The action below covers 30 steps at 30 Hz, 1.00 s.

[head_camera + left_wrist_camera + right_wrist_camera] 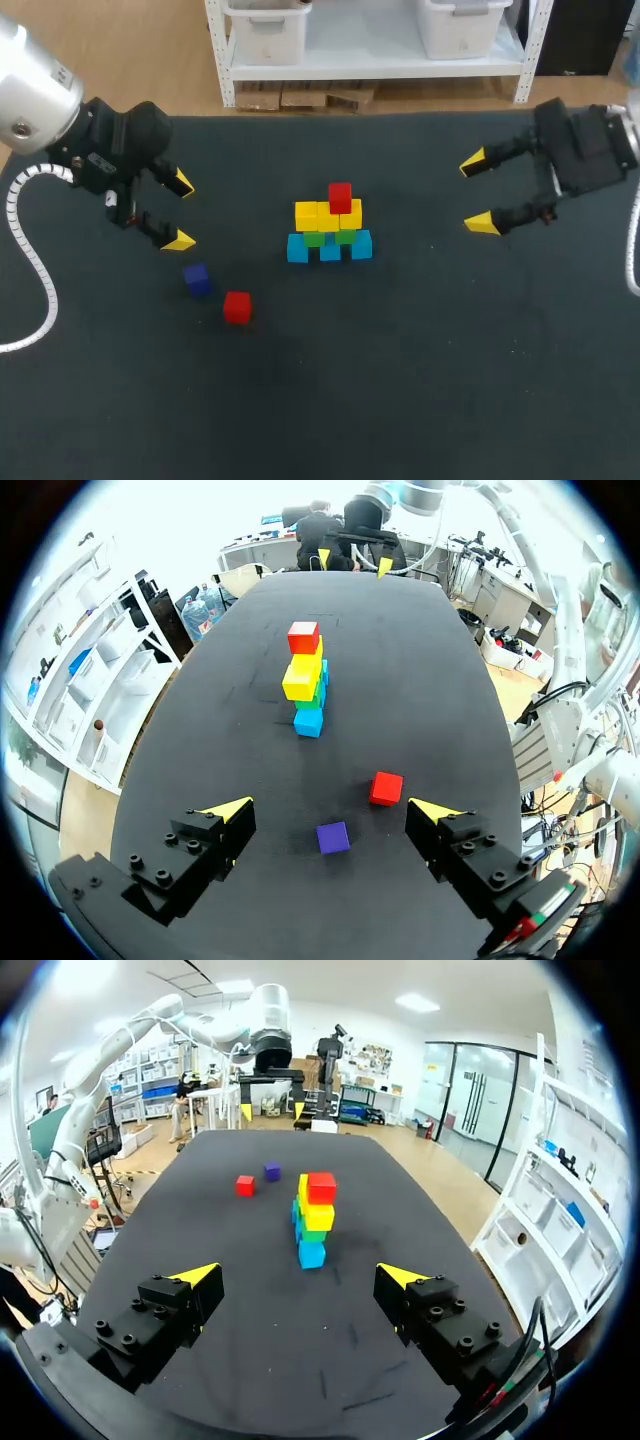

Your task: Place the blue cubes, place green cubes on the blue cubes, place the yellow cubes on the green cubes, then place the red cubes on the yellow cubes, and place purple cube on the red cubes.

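Note:
A cube pyramid stands mid-table: blue cubes (330, 247) at the base, green cubes (329, 237) on them, yellow cubes (327, 214) above, one red cube (340, 196) on top. A loose red cube (237, 307) and a purple cube (197, 279) lie on the mat to the pyramid's front left. My left gripper (179, 212) hovers open just left of the purple cube; in its wrist view the purple cube (333, 837) and red cube (386, 788) lie ahead between the open fingers of this gripper (335, 807). My right gripper (477, 192) is open, right of the pyramid (313, 1216).
The black mat (420, 380) covers the table. A white shelf unit with bins (370, 45) stands beyond the far edge.

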Each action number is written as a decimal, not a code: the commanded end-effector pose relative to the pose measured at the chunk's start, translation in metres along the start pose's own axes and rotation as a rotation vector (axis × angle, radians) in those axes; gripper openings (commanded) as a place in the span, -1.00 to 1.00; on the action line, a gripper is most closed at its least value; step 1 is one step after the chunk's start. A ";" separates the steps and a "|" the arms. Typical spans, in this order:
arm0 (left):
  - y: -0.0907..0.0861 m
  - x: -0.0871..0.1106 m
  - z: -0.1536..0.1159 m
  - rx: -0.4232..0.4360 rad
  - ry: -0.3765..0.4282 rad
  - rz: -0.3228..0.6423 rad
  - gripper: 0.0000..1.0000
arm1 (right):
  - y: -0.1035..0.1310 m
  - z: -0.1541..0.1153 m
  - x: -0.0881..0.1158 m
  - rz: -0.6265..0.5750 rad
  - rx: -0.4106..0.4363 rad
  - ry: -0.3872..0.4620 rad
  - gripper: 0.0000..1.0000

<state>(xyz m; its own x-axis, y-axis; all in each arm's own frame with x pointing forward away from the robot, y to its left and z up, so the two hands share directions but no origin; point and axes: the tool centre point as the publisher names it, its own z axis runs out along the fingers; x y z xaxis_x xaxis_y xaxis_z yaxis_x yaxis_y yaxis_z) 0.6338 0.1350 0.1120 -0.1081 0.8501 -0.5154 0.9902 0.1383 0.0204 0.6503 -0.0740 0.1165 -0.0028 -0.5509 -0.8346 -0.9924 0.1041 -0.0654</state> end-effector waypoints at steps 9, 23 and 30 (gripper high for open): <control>0.000 0.002 0.000 0.000 -0.006 0.004 1.00 | 0.003 -0.004 0.004 0.006 -0.024 -0.001 1.00; -0.058 -0.011 0.032 0.014 0.071 0.154 1.00 | 0.003 -0.004 0.004 0.006 -0.024 -0.001 1.00; -0.080 -0.004 0.074 -0.029 0.064 0.100 1.00 | 0.003 -0.004 0.004 0.006 -0.024 -0.001 1.00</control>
<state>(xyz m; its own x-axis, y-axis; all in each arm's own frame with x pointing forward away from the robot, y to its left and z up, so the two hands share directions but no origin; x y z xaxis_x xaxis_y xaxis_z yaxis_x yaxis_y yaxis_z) 0.5668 0.0897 0.0704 -0.0168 0.8977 -0.4403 0.9970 0.0484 0.0608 0.6465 -0.0791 0.1153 -0.0098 -0.5521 -0.8337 -0.9950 0.0886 -0.0470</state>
